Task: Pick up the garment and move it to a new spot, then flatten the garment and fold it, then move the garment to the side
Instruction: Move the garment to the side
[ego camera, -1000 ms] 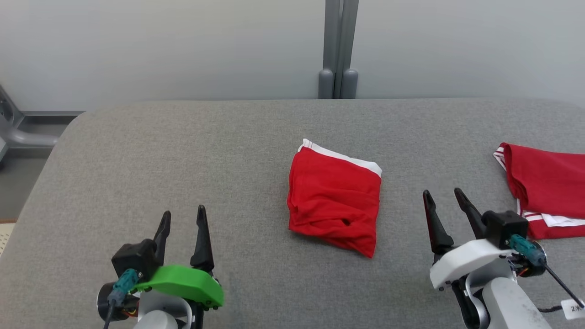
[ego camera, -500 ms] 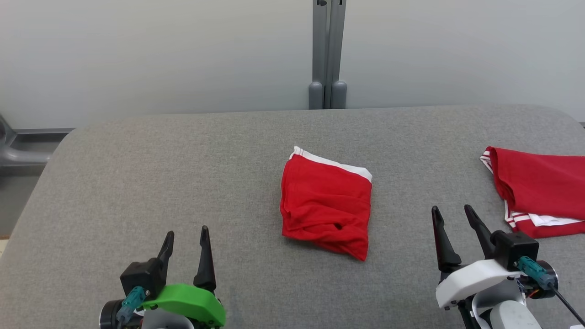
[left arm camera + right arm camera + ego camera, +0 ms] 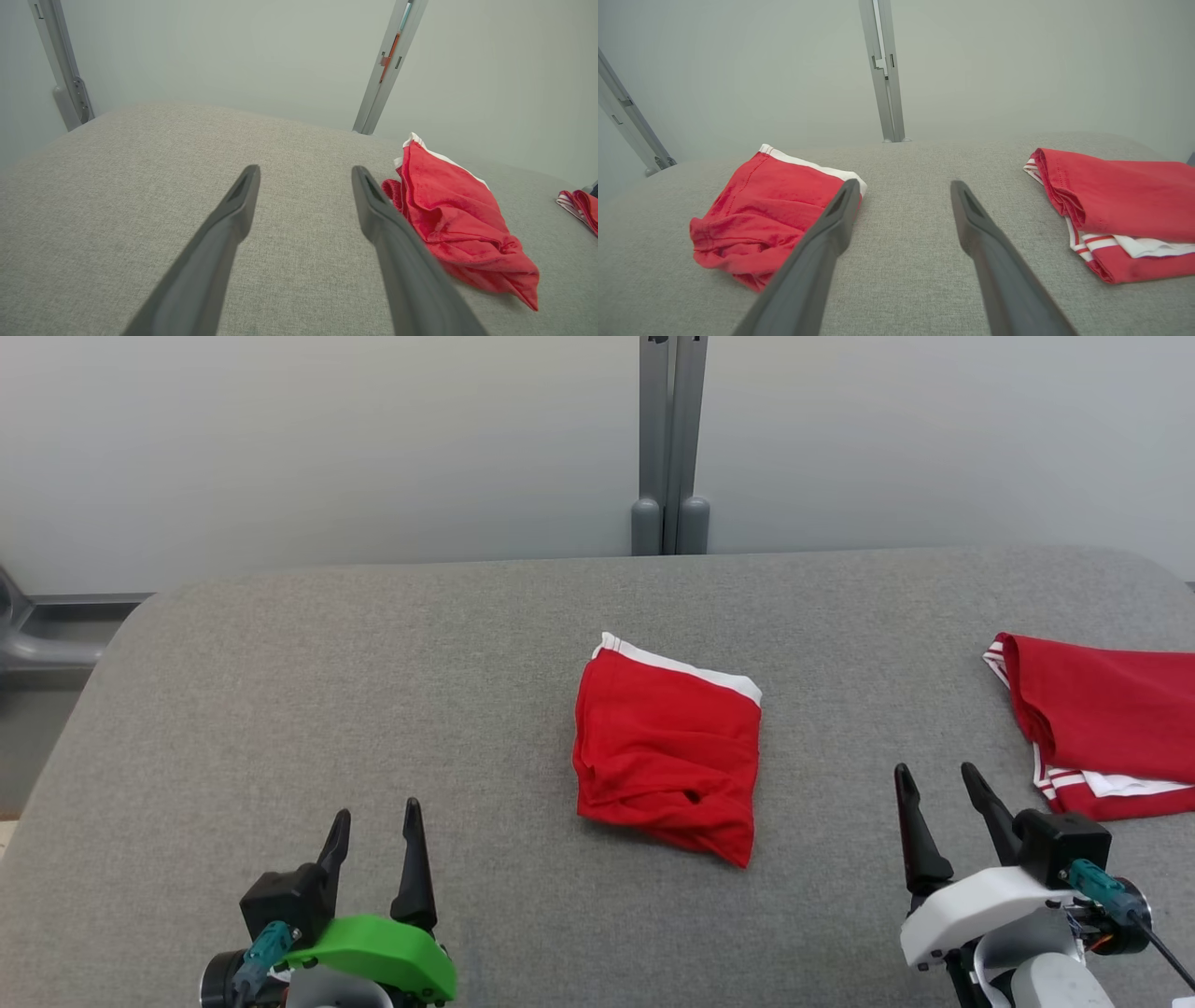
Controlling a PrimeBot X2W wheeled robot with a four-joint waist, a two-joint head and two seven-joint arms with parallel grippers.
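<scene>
since the red garment [image 3: 667,761] lies roughly folded mid worktop [image 3: 373,663], untouched by the left tool [image 3: 377,808] and right tool [image 3: 934,769], both wide open and empty, only moving it aside, perhaps toward the red pile [image 3: 1102,728], seems left.

The garment [image 3: 667,751] lies on the table [image 3: 373,663], ahead of both jaws, right of the left gripper [image 3: 377,808] and left of the right gripper [image 3: 934,769]. A second garment [image 3: 1102,719] lies ahead-right of the right jaws. A post [image 3: 669,439] stands behind the table.
</scene>
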